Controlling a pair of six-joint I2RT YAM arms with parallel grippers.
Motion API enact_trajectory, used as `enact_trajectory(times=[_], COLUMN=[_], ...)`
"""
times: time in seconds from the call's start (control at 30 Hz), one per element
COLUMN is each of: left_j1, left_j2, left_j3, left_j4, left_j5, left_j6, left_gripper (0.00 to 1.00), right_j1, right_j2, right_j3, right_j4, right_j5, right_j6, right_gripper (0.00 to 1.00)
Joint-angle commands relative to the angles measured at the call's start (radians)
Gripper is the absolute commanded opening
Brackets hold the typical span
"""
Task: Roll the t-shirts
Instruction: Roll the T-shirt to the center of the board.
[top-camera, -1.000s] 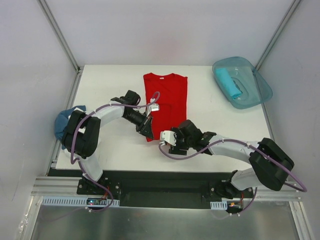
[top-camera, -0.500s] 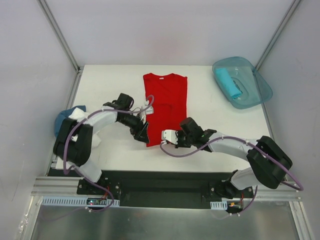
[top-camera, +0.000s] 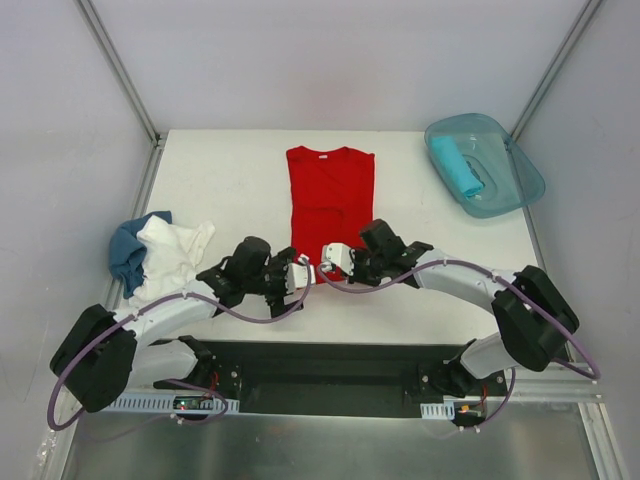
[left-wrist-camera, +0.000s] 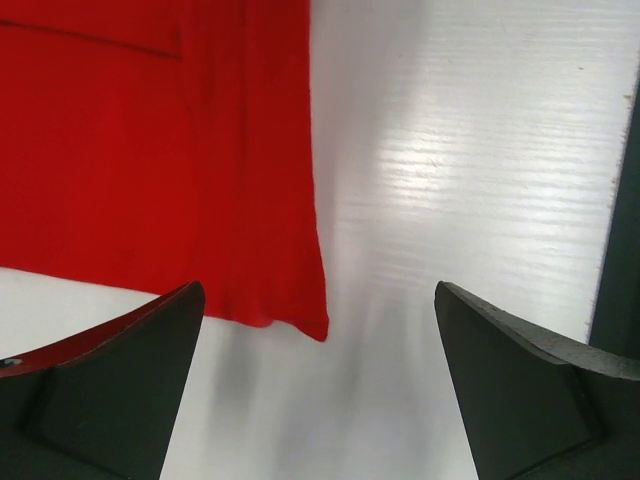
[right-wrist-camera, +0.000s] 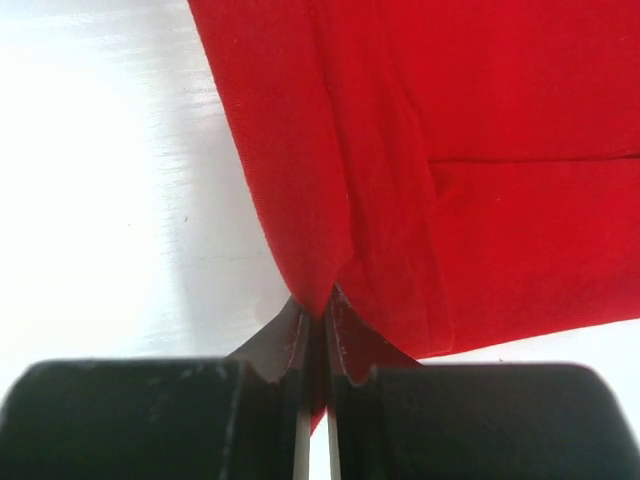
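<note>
Right hand (right-wrist-camera: 316, 318) pinches the near hem of the red shirt (top-camera: 331, 195); left hand (left-wrist-camera: 318, 295), spread beside it, apparently readies the roll.

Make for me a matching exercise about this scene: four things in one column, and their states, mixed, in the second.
1. white t-shirt
2. turquoise t-shirt
3. left gripper
4. right gripper

A. shut on the red t-shirt at its hem
B. rolled, inside the tub
C. open, holding nothing
D. crumpled, against the blue t-shirt

Pairs: 1-D, 2-B, 3-C, 4-A
</note>
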Motion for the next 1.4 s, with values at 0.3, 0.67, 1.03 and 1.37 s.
enact_trajectory(times=[0.3,0.67,1.03,1.37], left_j1=[-0.088,-0.097,-0.121,-0.054], left_j2=[0.087,0.147,0.219,0.262], left_j3=[-0.028,0.029,0.096,0.341], left_j4=[0.217,0.183,0.093,-0.46], left_j5=[-0.145,-0.159,-0.169,0.152], left_j6=[0.161,0.165,0.192,0.098], left_gripper=[0.74,0.61,0.08,0.0], right_j1=[-0.004,-0.013,-0.015,-0.07], right_j2=[-0.01,-0.042,-0.058,-0.041], right_j3=[0.032,0.017,0.009,0.109], right_j4=[-0.039,-0.039,-0.093,-0.439], right_j5=[-0.053,-0.067,-0.095,-0.305], right_j6=[0.018,0.091,0.062,-0.042], right_gripper=[0.06,0.05,0.05,0.05])
